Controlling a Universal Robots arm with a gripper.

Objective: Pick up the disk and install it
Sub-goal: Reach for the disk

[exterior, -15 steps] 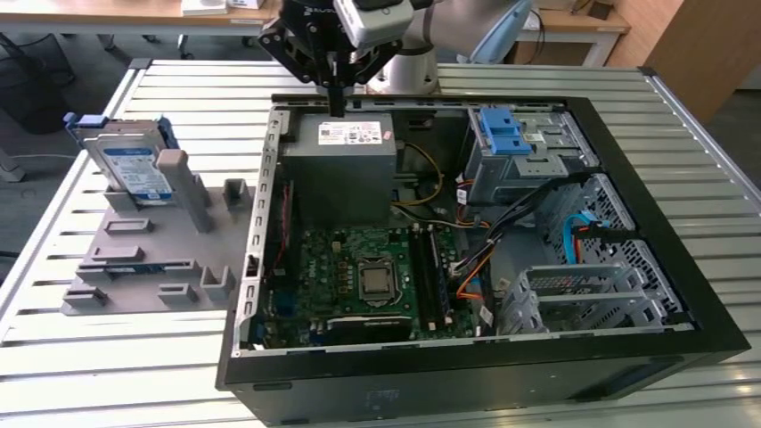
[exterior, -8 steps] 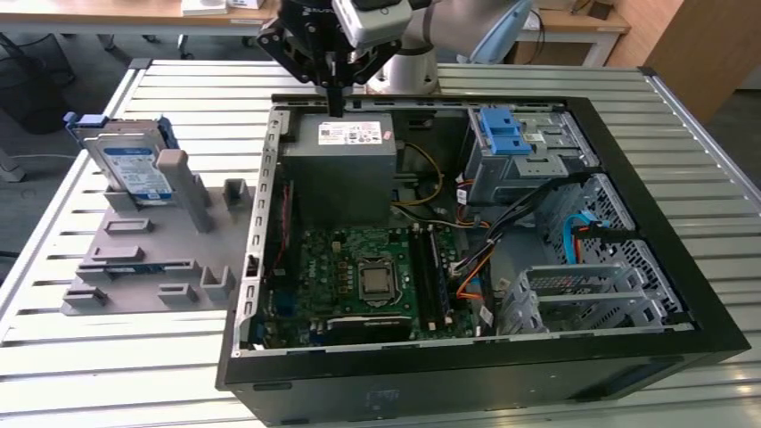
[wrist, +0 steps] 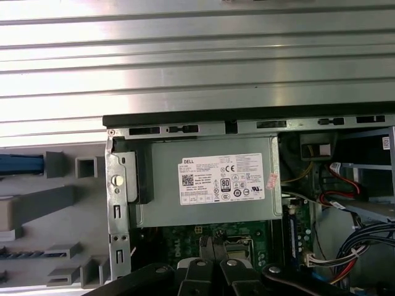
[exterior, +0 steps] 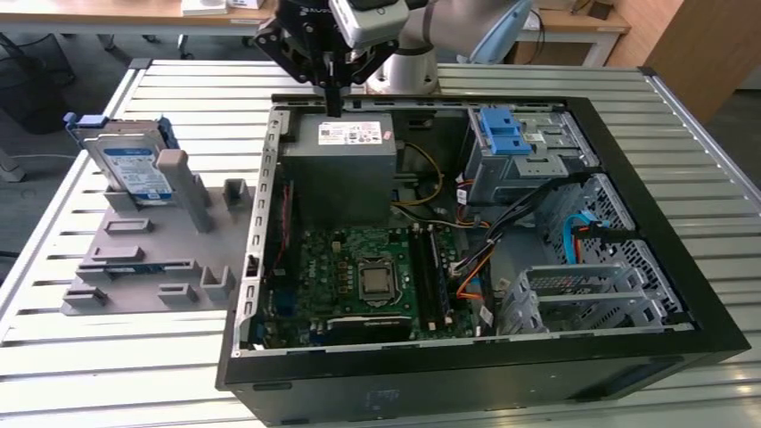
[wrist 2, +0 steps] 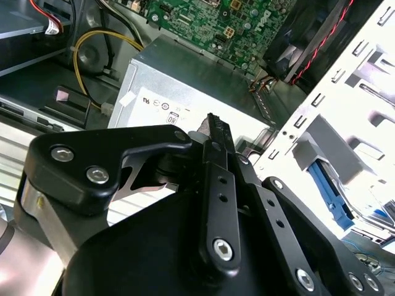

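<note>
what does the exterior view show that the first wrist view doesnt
Exterior view: the disk whole, upright in the grey holder outside the case, the drive bay's blue latch and the arm. First wrist view: the case's slotted rear rim from straight above. Both: the grey power-supply box and the gripper over it, jaws shut, holding nothing.

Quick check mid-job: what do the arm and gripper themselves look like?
The gripper is matte black, built of jointed link bars with silver screw heads, tapering toward the tips. The arm is silver-grey tubing with a light blue joint cap; a pale box sits at the wrist.
</note>
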